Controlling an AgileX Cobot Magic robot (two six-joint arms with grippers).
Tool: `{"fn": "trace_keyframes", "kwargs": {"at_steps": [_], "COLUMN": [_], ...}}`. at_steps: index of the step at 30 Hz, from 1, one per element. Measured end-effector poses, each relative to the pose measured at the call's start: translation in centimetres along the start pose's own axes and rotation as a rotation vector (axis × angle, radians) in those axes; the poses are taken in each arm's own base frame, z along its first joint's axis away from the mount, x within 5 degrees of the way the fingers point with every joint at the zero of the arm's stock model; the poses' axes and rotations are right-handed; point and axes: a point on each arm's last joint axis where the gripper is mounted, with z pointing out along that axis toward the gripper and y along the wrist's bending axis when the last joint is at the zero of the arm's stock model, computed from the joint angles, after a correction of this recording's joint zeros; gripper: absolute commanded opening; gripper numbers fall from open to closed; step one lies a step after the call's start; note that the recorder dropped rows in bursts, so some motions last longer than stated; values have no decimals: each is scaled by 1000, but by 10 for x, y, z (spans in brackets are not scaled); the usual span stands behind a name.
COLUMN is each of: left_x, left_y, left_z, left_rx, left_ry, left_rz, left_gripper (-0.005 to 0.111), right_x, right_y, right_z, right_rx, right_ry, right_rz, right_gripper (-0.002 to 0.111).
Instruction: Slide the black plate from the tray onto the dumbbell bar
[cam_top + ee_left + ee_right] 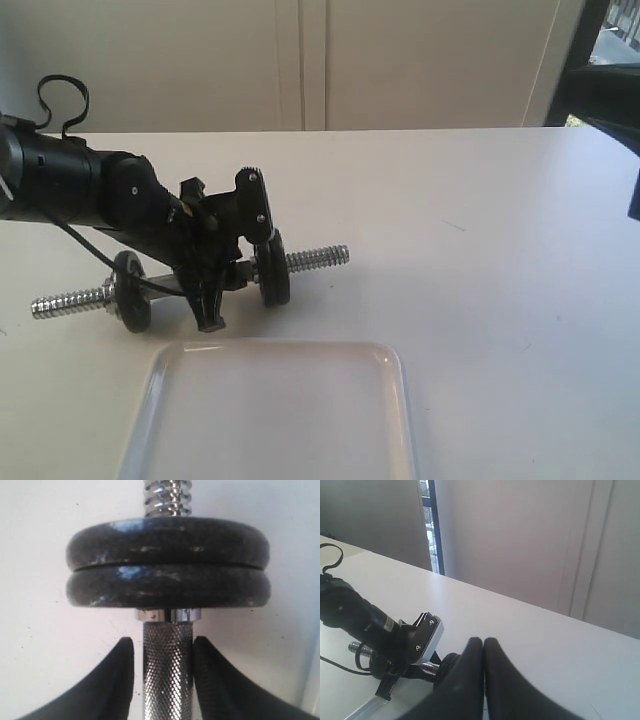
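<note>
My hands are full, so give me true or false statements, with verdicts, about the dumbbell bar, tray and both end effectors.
1. The chrome steel dumbbell bar lies on the white table. True.
2. A black disc lies in the translucent white plastic tray. False: none shows in its visible part; the black cast-iron discs sit on the bar.
3. The left end effector straddles the bar's knurled middle. True.
4. The right end effector is wide open. False: its fingers are pressed together, holding nothing.

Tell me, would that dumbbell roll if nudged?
Probably: the dumbbell bar rests on its round black plates, so a sideways push would likely roll it. All metal, it is likely heavy for its size. The knurled grip should resist slipping.
</note>
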Motion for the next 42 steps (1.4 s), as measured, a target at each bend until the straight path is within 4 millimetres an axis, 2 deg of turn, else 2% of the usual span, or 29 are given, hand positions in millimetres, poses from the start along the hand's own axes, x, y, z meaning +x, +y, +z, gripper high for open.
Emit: {"fn": "trace_keyframes", "kwargs": {"at_steps": [10,12,15,16,19,21,23,25,28,32,42], "left_x": [-4,-4,-4,-4,2,13,26,39,47,50,47], "left_y": [6,7,13,17,45,72,95,113,118,112,111], "left_z": [-3,-3,-12,-17,-33,-38,-32,-17,11,38,40], "left_rx": [-46,-48,-80,-105,-292,-445,-501,-485,-377,-250,-214], "left_ry": [-27,-26,-37,-48,-111,-143,-132,-96,-42,12,31], "left_rz": [-2,0,5,0,-59,-119,-164,-202,-220,-205,-152], "left_gripper": [42,33,10,0,0,0,0,0,0,0,0], "right_x": [0,0,0,0,0,0,0,0,0,0,0], "right_y": [0,0,0,0,0,0,0,0,0,0,0], "right_z": [-1,-1,-1,-1,-1,-1,-1,-1,-1,-1,-1], "right_rx": [1,1,1,2,2,2,2,2,2,2,2], "right_ry": [0,0,0,1,1,1,1,1,1,1,1], "right_rz": [-7,-7,-7,-7,-7,-7,-7,-7,-7,-7,-7], "right_gripper": [0,0,0,0,0,0,0,0,0,0,0]}}
